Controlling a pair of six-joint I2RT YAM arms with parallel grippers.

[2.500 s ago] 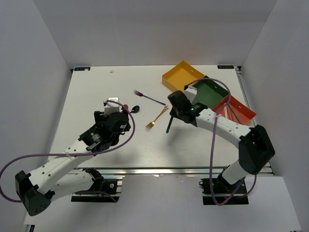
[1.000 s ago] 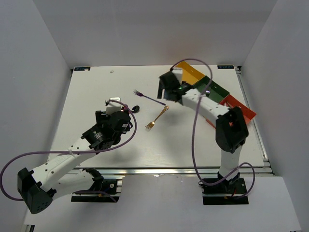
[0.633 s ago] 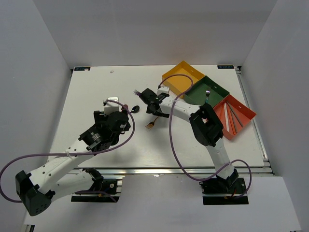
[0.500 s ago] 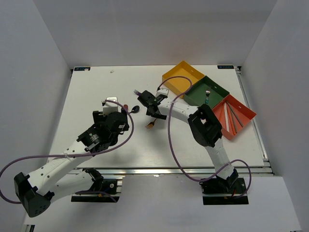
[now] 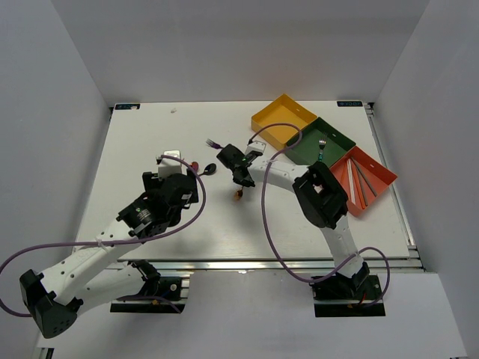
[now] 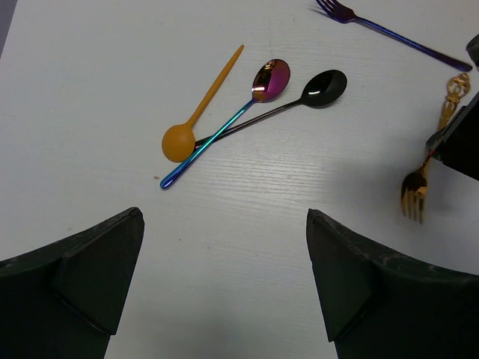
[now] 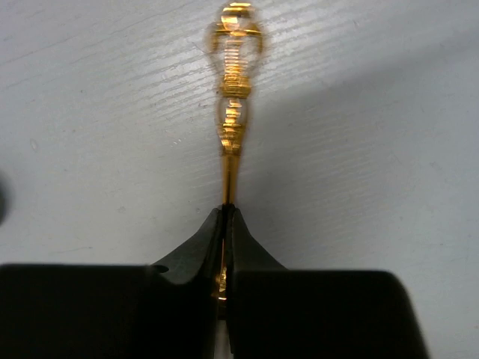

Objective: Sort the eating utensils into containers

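Observation:
A gold fork (image 7: 233, 112) lies on the white table, and my right gripper (image 7: 226, 213) is shut on its thin stem; in the top view that gripper (image 5: 241, 176) covers most of the fork. My left gripper (image 6: 224, 284) hangs open above bare table, short of an orange spoon (image 6: 196, 112), a pink spoon (image 6: 271, 78) and a dark spoon (image 6: 323, 86). A purple fork (image 6: 389, 30) lies beyond them. The yellow tray (image 5: 278, 112), green tray (image 5: 333, 138) and red-orange tray (image 5: 374, 170) stand in a row at the back right.
The green tray holds a fork (image 5: 322, 146) and the red-orange tray holds chopsticks (image 5: 358, 181). White walls close in the table on three sides. Purple cables loop off both arms.
My right arm swung left from the trays to the gold fork and its jaws closed on the stem. The left arm has barely moved and stays open.

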